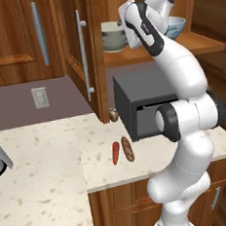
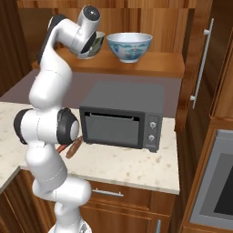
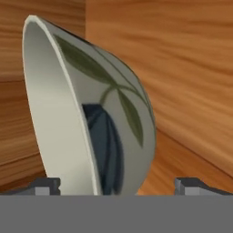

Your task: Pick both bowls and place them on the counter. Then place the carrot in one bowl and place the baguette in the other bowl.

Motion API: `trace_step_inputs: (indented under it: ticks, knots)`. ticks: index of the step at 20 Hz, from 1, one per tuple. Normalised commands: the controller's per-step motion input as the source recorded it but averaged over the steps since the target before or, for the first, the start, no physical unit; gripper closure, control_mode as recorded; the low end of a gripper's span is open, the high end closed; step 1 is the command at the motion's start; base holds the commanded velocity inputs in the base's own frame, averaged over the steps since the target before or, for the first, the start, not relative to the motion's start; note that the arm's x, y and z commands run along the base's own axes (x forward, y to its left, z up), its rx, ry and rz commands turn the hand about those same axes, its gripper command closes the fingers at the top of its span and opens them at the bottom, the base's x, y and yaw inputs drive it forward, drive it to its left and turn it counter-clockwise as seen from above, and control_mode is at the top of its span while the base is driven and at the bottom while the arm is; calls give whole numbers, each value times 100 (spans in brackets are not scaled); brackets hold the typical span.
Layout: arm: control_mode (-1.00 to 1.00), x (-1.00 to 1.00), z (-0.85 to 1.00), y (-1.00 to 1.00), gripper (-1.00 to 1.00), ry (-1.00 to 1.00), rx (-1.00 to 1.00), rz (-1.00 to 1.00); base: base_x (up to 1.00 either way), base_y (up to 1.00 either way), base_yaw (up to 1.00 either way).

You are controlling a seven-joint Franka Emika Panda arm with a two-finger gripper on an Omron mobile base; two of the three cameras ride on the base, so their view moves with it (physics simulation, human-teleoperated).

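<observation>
I've got the gripper (image 3: 116, 185) up at the shelf (image 2: 154, 68) w/ jaws wide apart, 1 tip either side of the grey-green bowl (image 3: 91, 113), nothing clamped. White-and-blue bowl (image 2: 129, 46) sits beside it on the same shelf, above the microwave (image 2: 122, 116). Carrot (image 1: 115, 153) & baguette (image 1: 128, 149) lie side by side on the counter (image 1: 44, 190), near the microwave.
</observation>
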Motion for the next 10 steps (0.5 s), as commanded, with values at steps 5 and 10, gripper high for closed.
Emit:
trace_step_inputs:
  ticks: [5,10]
  knots:
    - [-100,18,-3,4,-100,0,0,0,0,0,0]
    - [-100,15,-5,7,-100,0,0,2,0,0,0]
